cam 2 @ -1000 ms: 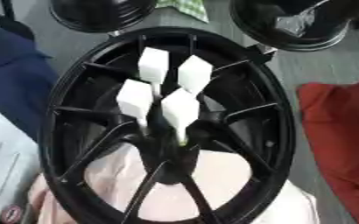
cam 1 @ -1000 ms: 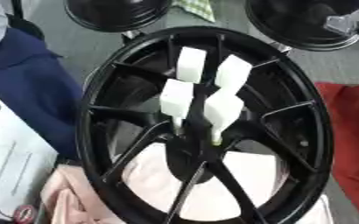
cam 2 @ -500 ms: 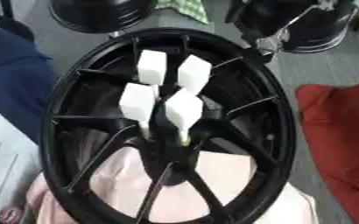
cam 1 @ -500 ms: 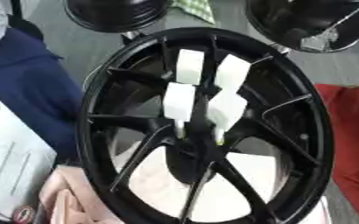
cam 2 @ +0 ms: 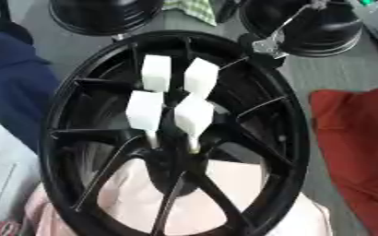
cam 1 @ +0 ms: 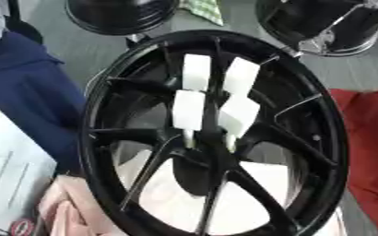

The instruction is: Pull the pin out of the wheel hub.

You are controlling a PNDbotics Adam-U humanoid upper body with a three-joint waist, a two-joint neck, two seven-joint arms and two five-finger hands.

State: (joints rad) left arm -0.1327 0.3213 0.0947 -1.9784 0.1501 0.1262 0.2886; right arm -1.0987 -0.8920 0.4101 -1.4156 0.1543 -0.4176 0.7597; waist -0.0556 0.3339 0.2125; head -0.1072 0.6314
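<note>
A black spoked wheel hub (cam 1: 103, 115) fills the middle of both views, lying on a pink cloth. Several pins with white rectangular tags stand in its centre: two at the back (cam 1: 197, 72) (cam 1: 241, 76) and two at the front (cam 1: 188, 110) (cam 1: 239, 115) on short pale shafts. A black and silver part of my right arm (cam 2: 293, 27) comes in from the upper right corner, its silver piece just above the wheel's far right rim. It touches no pin. My left hand shows in neither view.
Around the wheel lie a dark blue cloth (cam 1: 27, 92) on the left, white paper (cam 1: 7, 175) at the lower left and a red cloth (cam 2: 357, 147) on the right. Two black round objects (cam 1: 120, 16) and a checked cloth (cam 1: 204, 9) lie beyond it.
The black and silver arm part at the upper right has moved left and down, closer to the wheel's far rim. The wheel and tagged pins have turned a little counterclockwise.
</note>
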